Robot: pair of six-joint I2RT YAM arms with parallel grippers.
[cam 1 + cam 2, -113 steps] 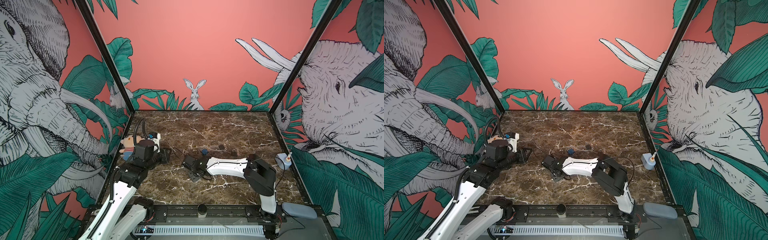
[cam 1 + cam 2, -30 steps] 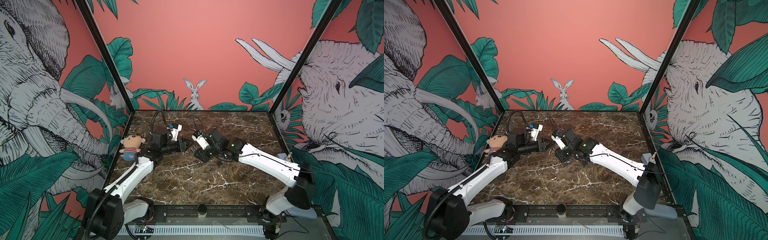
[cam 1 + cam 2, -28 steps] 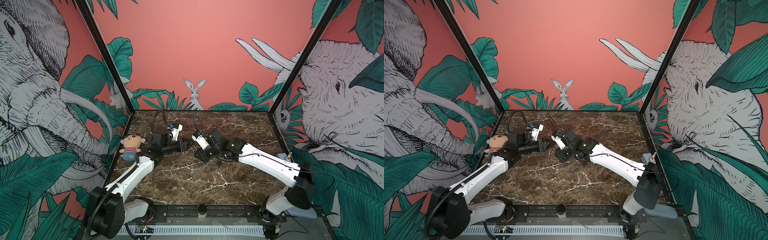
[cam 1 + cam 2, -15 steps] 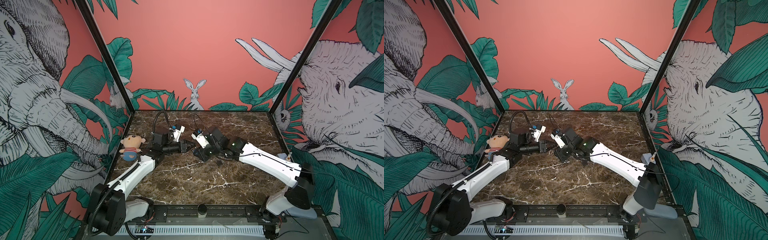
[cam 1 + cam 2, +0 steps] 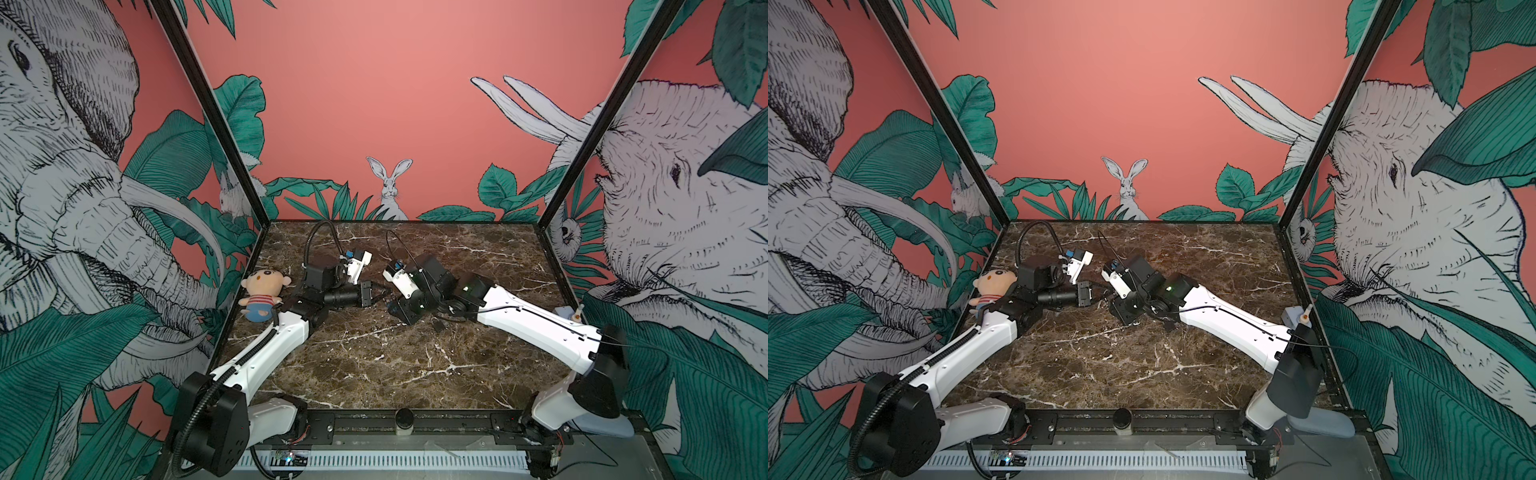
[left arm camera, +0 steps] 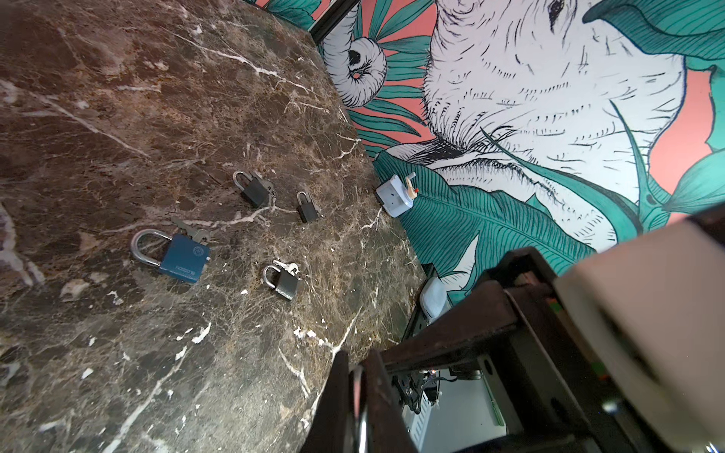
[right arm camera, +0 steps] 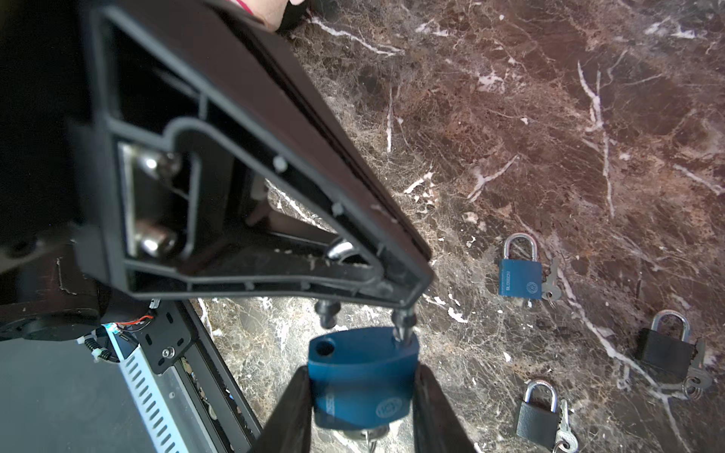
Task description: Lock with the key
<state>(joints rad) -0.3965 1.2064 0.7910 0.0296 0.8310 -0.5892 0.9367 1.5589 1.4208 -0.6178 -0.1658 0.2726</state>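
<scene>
My right gripper (image 7: 361, 378) is shut on the body of a blue padlock (image 7: 361, 376). The padlock's shackle is raised, with one leg out of its hole. A key (image 7: 368, 434) sticks out of the padlock's underside, mostly hidden. My left gripper (image 6: 355, 366) is shut on the silver shackle (image 6: 359, 408), which also shows as a sliver behind the left finger (image 7: 340, 249). In both top views the left gripper (image 5: 375, 293) (image 5: 1096, 296) and the right gripper (image 5: 392, 305) (image 5: 1113, 300) meet tip to tip at the table's far middle.
Several other padlocks with keys lie on the marble: a blue padlock (image 6: 182, 259) (image 7: 520, 276) and black padlocks (image 6: 255, 190) (image 6: 308, 208) (image 6: 284, 283) (image 7: 663, 351) (image 7: 537, 417). A plush doll (image 5: 262, 293) sits at the left wall. A small white device (image 5: 567, 312) lies at the right wall.
The left gripper has edged right to meet the right gripper and has shut on the padlock's shackle. The right arm has risen with the padlock.
</scene>
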